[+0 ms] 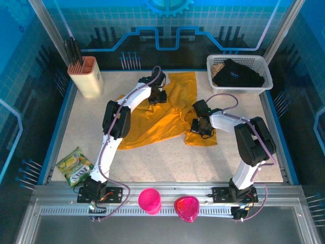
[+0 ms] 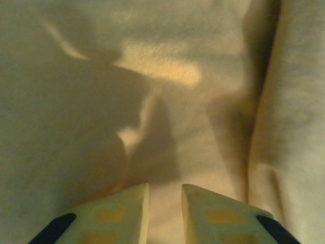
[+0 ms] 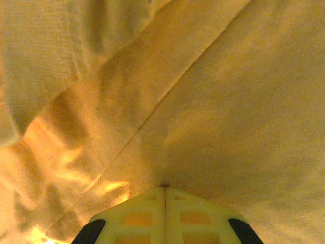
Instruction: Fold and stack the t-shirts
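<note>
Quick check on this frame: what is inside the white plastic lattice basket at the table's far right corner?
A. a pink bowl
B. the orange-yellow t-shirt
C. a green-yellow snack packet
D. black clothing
D: the white plastic lattice basket holds a heap of black clothing, while the green-yellow snack packet lies at the near left corner and the orange-yellow t-shirt is spread mid-table.
</note>
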`<state>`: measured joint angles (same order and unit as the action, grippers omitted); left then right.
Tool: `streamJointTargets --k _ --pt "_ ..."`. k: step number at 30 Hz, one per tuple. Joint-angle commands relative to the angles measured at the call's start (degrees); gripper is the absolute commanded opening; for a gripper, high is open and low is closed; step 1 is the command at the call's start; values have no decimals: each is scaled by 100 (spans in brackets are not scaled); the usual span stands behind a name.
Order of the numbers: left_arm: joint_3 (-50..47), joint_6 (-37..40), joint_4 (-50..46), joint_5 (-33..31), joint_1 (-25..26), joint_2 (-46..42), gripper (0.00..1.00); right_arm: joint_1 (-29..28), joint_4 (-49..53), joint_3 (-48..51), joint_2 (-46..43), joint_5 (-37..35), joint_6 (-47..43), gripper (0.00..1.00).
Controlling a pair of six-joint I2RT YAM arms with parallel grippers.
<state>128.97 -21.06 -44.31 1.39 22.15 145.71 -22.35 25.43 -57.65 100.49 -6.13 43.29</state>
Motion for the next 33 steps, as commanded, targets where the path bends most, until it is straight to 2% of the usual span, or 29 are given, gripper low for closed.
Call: streamJointTargets --k 1,5,11,17,23,26,28,30,33 --pt "495 -206 -85 222 17 294 24 82 -92 343 57 62 631 0" --pt "647 -463 -130 180 17 565 24 91 42 692 -155 24 1297 0" --pt "536 -532 -156 75 17 634 24 54 143 1881 -967 161 2196 0" --pt "480 -553 -156 89 17 607 24 -239 726 2842 -2462 129 3089 0" --pt "320 -575 -114 141 26 488 24 -683 1569 3113 -4264 73 3629 0" --pt "85 -538 -18 142 52 252 24 -711 1945 2791 -4928 -99 3348 2" --pt "-170 -467 141 183 114 -119 25 -642 2289 2241 -5065 -441 2765 12" --pt "-345 -368 230 203 195 -529 28 -510 2499 1636 -4904 -744 2041 26" --pt "-396 -156 175 134 368 -1170 44 -98 2468 783 -4240 -633 821 40"
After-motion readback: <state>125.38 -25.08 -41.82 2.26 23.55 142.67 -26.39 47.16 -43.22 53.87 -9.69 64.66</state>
